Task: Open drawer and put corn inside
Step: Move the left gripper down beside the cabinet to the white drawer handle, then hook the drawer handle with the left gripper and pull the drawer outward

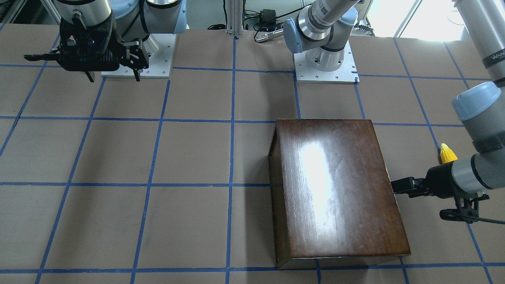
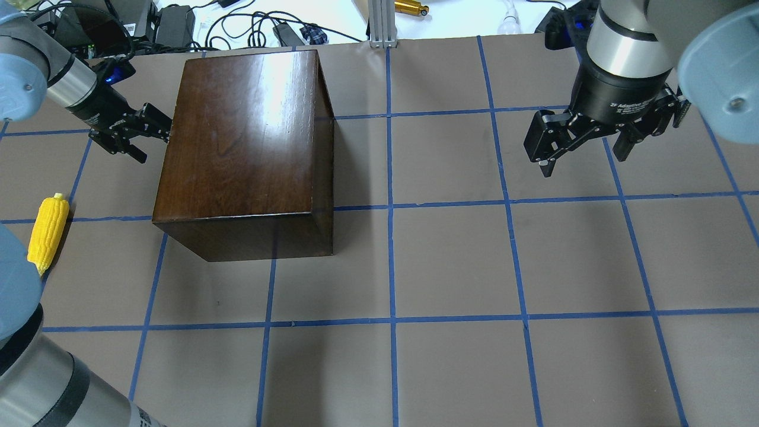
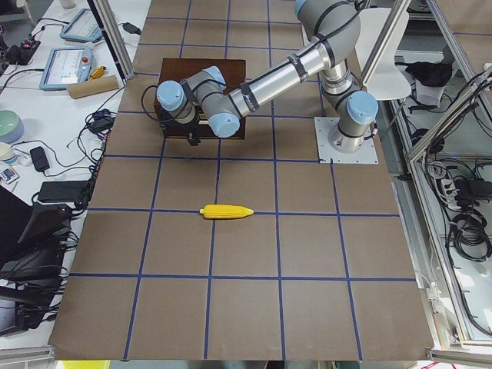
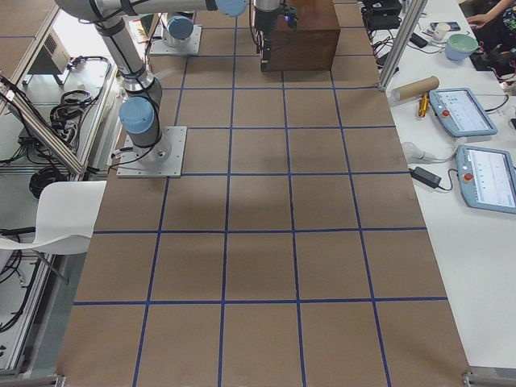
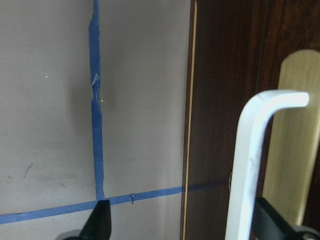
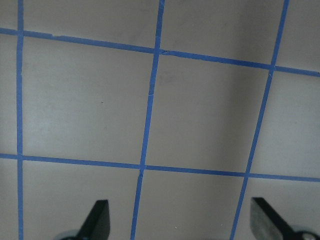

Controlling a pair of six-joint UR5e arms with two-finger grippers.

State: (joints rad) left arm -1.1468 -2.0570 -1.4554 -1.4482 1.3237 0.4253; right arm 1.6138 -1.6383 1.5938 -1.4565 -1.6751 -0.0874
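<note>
The glossy dark-brown box stands on the table's left half. The drawer's dark front panel shows in the left wrist view, shut flush, with a brass plate and a white handle. My left gripper is open at that side of the box, its fingers straddling the handle without closing on it; it also shows in the front view. The yellow corn lies on the table left of the box, apart from both grippers. My right gripper is open and empty, hovering over the table's right half.
The table is brown paper with a blue tape grid. Cables and power bricks lie beyond the far edge behind the box. A metal post stands at the far middle. My left arm's elbow hangs over the near left corner by the corn.
</note>
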